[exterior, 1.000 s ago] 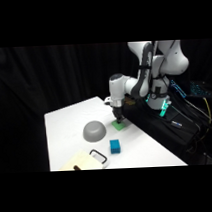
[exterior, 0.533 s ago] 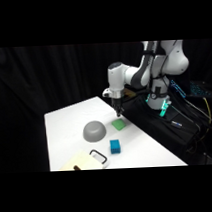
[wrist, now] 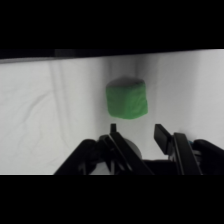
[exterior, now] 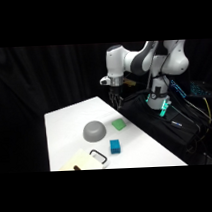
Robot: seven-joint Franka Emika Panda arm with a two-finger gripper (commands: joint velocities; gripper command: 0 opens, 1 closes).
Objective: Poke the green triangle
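The green triangle [exterior: 119, 124] lies flat on the white table [exterior: 69, 120], just right of the grey dome. My gripper [exterior: 115, 99] hangs well above it, lifted clear and touching nothing. In the wrist view the green triangle [wrist: 126, 98] shows as a rounded green block on the table beyond my gripper [wrist: 137, 132]. The two fingertips [wrist: 161, 134] stand apart with nothing between them, so the gripper is open.
A grey dome [exterior: 94, 130] sits left of the green block. A blue-teal cube [exterior: 115, 146] stands nearer the front. A pale flat box with a black handle [exterior: 90, 159] lies at the front edge. Dark equipment with cables [exterior: 169, 121] borders the table's right side.
The gripper was down at the green triangle a second ago. It has since risen straight up and away from it. The block stays where it lay.
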